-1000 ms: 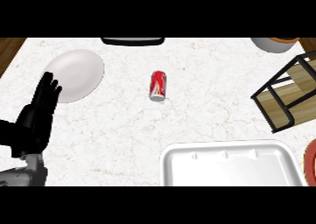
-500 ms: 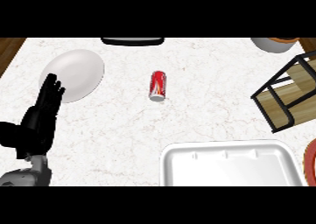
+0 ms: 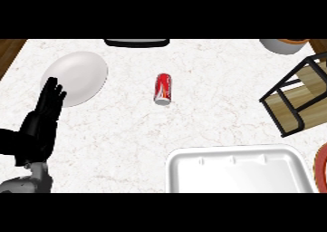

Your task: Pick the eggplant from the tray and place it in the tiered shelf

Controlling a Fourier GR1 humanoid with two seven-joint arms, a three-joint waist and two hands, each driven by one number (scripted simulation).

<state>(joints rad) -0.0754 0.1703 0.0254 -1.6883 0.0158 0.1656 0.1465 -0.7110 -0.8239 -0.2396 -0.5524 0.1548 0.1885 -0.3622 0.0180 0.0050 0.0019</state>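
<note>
Black fingers of the left hand are held straight over the white plate's edge, nothing gripped. A red can is seen mid-counter, with the tray and tiered shelf at right. The eggplant cannot be located.

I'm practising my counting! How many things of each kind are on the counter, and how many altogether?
White plate: 1
Red can: 1
White tray: 1
Tiered shelf: 1
Things cut off at the edges, kind unclear: 3, the dark one at the top, the grey one at the top right, and the red-rimmed one at the right
Total: 7
</note>
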